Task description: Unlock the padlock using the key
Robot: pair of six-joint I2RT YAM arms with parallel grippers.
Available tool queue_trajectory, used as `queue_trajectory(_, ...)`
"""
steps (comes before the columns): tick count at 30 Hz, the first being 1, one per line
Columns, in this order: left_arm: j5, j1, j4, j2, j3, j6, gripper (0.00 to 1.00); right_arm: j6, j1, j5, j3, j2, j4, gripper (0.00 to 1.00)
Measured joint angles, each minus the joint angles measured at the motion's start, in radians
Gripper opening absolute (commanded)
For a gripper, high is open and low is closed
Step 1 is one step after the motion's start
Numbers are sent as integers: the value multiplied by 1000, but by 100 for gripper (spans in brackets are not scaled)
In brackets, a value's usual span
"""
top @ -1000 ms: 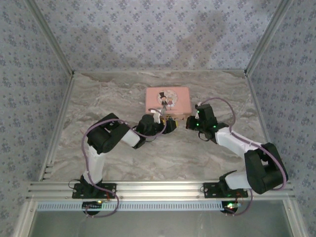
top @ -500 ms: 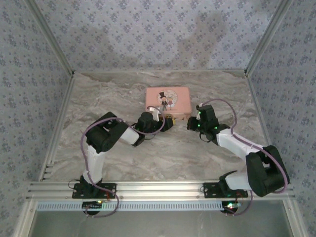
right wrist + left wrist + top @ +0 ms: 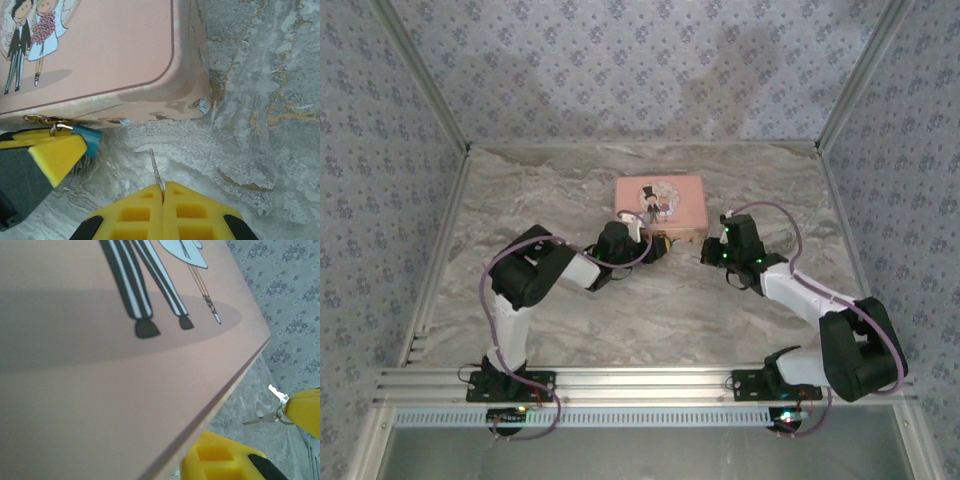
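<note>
Narrowed left jaws touch the padlock (image 3: pixel 90 141); right jaws pinch the key (image 3: pixel 155 167).

One camera up high, two down on the wrists.
The high one sits above and behind the arms (image 3: pixel 530 275), looking down on the whole table (image 3: pixel 650 320), the pink box (image 3: pixel 685 205) toward 12 o'clock. The left wrist one is almost on the lid (image 3: pixel 100 390), facing 3 o'clock. The right wrist one is near the box's 5 o'clock corner, facing 10 o'clock. All three see the box.
</note>
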Motion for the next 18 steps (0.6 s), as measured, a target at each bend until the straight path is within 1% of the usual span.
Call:
queue_trajectory(2, 15, 6, -27, -11, 0, 0, 33, 0, -4, -3, -6, -4, 0, 0)
queue_trajectory(6, 26, 9, -81, -34, 0, 4, 46, 0, -13, -8, -14, -8, 0, 0)
queue_trajectory(11, 31, 10, -64, -35, -10, 3, 53, 0, -15, -11, -16, -10, 3, 0)
queue_trajectory(18, 41, 0, -19, -8, 3, 0, 60, 0, -16, -11, -23, -26, 3, 0)
